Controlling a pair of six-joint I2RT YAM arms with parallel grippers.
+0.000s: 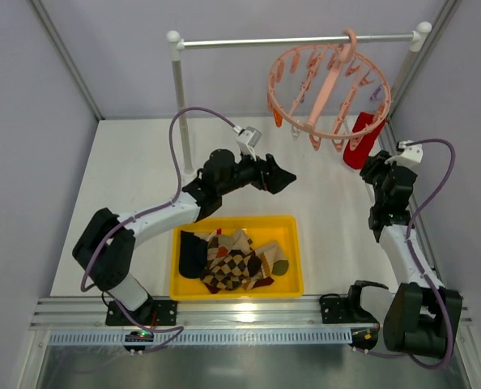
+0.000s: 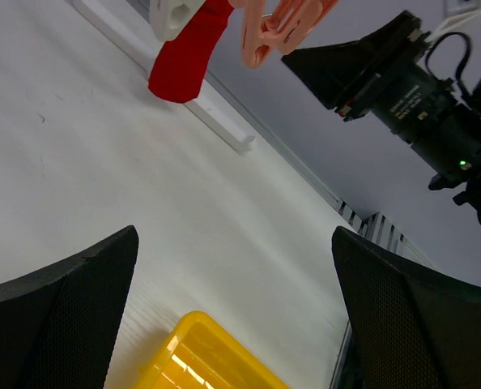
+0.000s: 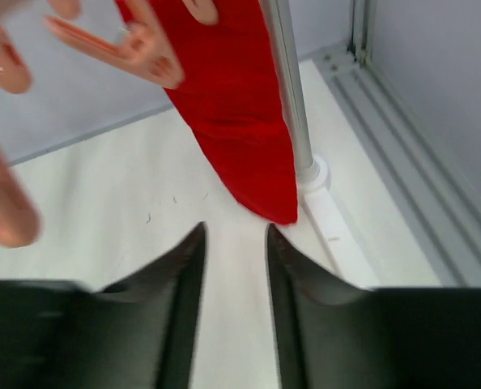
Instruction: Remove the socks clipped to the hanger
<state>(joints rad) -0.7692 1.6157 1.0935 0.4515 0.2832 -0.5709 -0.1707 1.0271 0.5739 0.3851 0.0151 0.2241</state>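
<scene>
The salmon-pink ring hanger hangs by its hook from the rail at the back right. One plain red sock stays clipped to its right side and dangles well above the table. My right gripper is just in front of this sock; in the right wrist view its jaws stand a little apart, empty, with the sock's toe right above them. My left gripper hovers wide open and empty over mid-table. Several socks, striped, argyle and dark, lie in the yellow bin.
The yellow bin sits at the table's front centre, below the left gripper. A white-and-metal rail stand spans the back; its right post stands directly behind the red sock. Pink clips dangle left of the sock.
</scene>
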